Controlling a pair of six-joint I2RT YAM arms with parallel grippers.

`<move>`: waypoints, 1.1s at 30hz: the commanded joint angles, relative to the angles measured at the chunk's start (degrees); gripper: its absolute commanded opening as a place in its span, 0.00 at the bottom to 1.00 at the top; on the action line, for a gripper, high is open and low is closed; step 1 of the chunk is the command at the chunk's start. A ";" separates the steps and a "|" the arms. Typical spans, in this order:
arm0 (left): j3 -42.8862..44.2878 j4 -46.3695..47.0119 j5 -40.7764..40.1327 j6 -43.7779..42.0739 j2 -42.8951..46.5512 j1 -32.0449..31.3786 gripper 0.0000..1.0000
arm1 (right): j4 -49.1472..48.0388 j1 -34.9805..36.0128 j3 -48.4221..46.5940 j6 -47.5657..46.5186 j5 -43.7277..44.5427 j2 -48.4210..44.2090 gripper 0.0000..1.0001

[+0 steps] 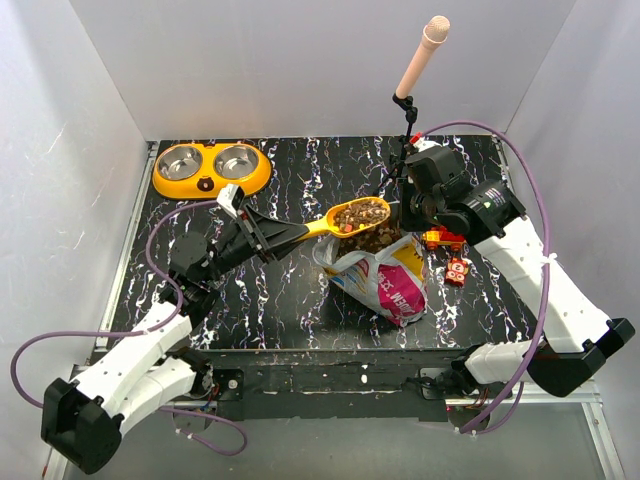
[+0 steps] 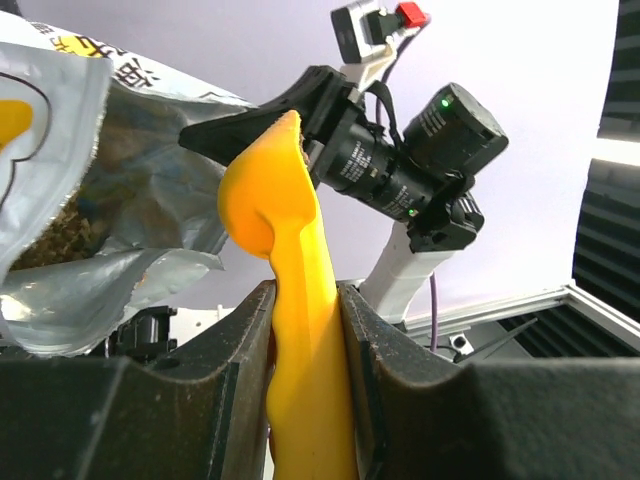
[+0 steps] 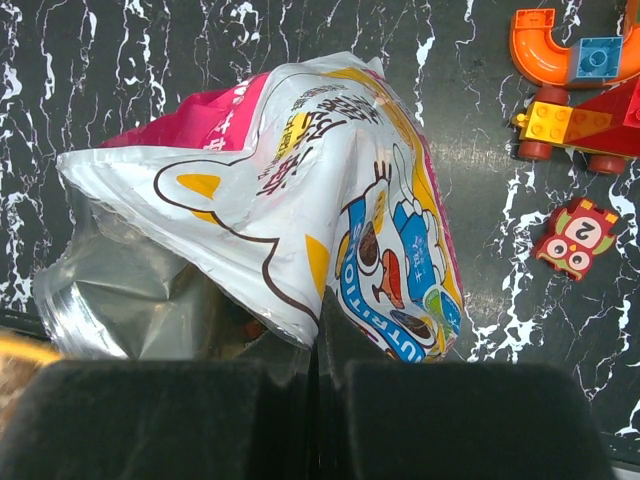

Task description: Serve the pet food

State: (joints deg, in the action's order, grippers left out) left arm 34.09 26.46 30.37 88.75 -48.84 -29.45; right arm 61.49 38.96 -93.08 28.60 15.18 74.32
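My left gripper [image 1: 262,233] is shut on the handle of a yellow scoop [image 1: 345,218], seen from beneath in the left wrist view [image 2: 300,330]. The scoop's bowl is heaped with brown pet food [image 1: 360,213] and hangs over the open mouth of the printed bag [image 1: 390,280]. More kibble shows inside the bag [image 1: 378,240]. My right gripper [image 1: 412,212] is shut on the bag's upper rim [image 3: 325,290] and holds it open. The yellow double bowl [image 1: 211,168] with two steel dishes stands at the table's far left.
Red and orange toy bricks [image 1: 447,240] lie right of the bag, also in the right wrist view [image 3: 575,120]. A microphone on a stand [image 1: 422,55] rises at the back. White walls close in the dark marbled table [image 1: 270,300].
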 commanded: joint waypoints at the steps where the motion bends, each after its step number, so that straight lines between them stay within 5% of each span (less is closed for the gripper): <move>1: 1.50 -0.13 -0.83 -1.19 2.50 0.36 0.00 | -5.33 -0.20 -6.24 1.11 0.46 -4.71 0.01; 5: -1.74 5.00 -2.07 2.38 2.09 0.54 0.00 | -5.51 -0.38 -6.85 0.67 0.03 -3.93 0.01; 14: 4.14 -2.72 -4.96 3.09 2.43 1.50 0.00 | -5.25 -0.38 -6.42 -0.21 -0.50 -4.10 0.01; 33: 20.31 -4.67 -14.55 2.48 -17.33 9.23 0.00 | 4.15 -0.38 -10.89 0.31 -6.55 -3.58 0.01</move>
State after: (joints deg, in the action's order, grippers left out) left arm 51.22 19.73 19.64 91.64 -62.81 -22.83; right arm 67.16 38.61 -95.13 26.87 12.91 73.87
